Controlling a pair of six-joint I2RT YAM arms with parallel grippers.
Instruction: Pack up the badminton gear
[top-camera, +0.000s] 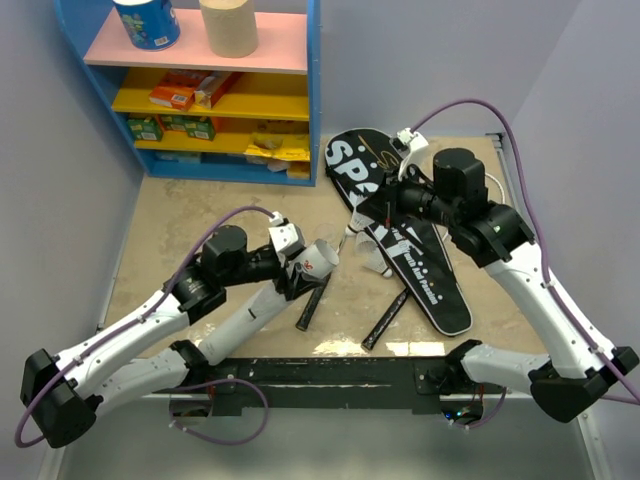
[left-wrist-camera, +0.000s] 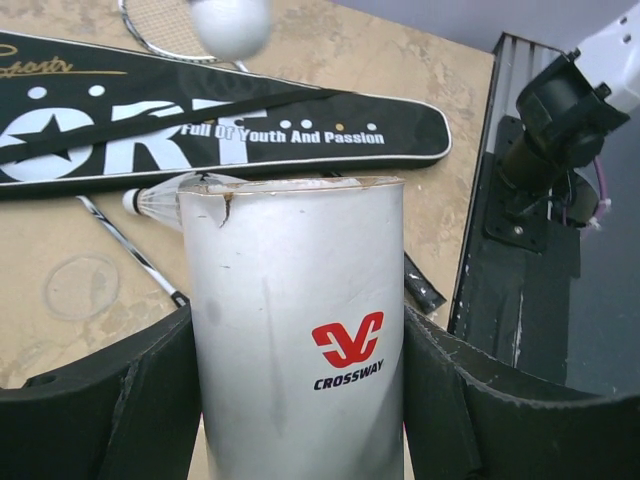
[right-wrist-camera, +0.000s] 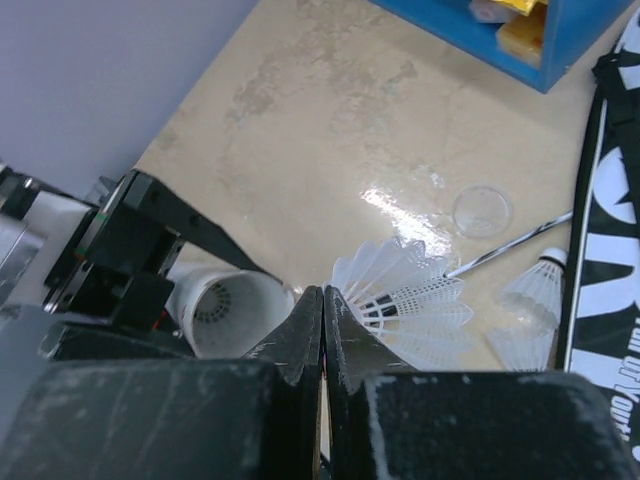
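Tan surface (top-camera: 200, 200): left claw (left-wrist-camera: 298, 350) clamps the stiff tube (left-wrist-camera: 290, 290); right claw (right-wrist-camera: 322, 320) pinches a light, seemingly fragile shuttlecock (right-wrist-camera: 410, 310) by its skirt.

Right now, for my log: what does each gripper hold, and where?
Left gripper clamps the white tube round its body; right gripper pinches a shuttlecock by its feathers.
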